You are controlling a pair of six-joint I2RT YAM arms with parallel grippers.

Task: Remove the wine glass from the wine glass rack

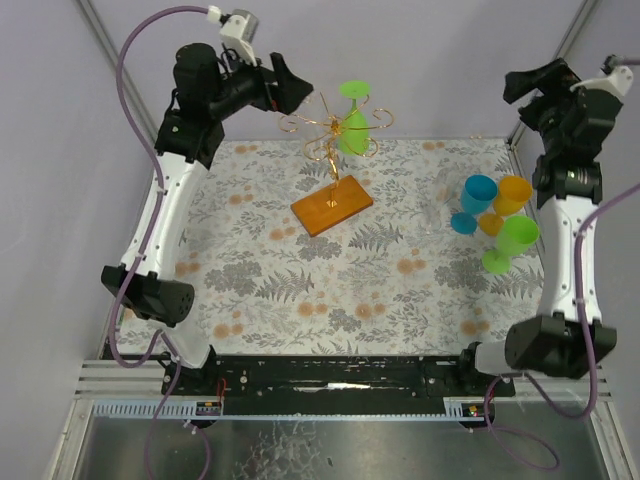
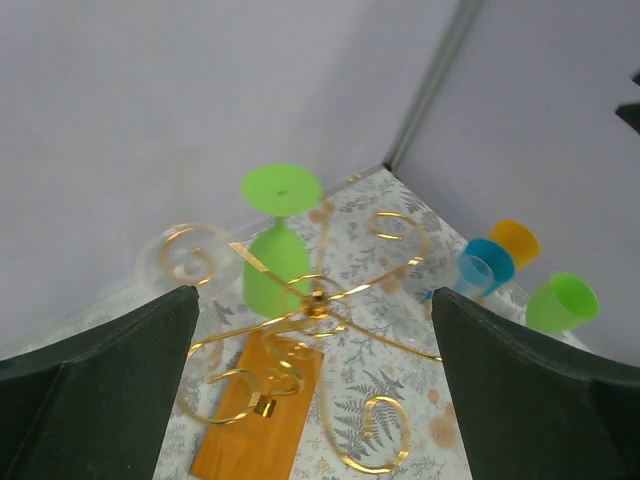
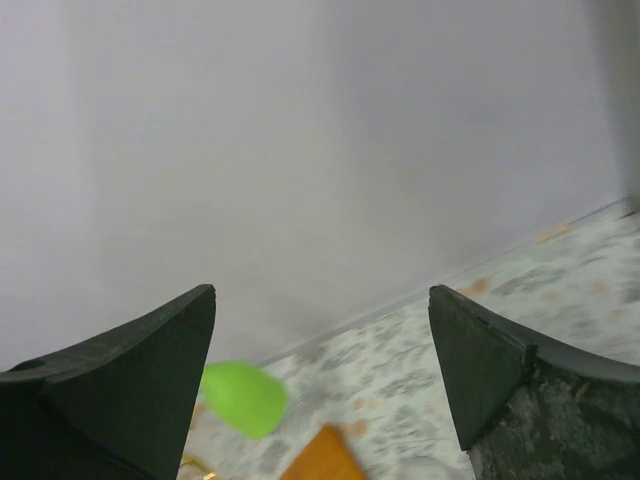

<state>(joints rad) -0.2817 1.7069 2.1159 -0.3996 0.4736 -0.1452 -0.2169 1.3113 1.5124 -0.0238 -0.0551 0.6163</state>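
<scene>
Both arms raised — left hand, right hand spread wide.

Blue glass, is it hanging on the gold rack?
No, the blue glass sits on the table next to the orange glass, far from the wine glass rack.

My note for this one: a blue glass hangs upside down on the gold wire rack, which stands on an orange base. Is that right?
Not quite: the glass hanging upside down on the gold wire rack is green, not blue, as the left wrist view shows. The blue glass stands on the table. The rack does stand on an orange base.
</scene>
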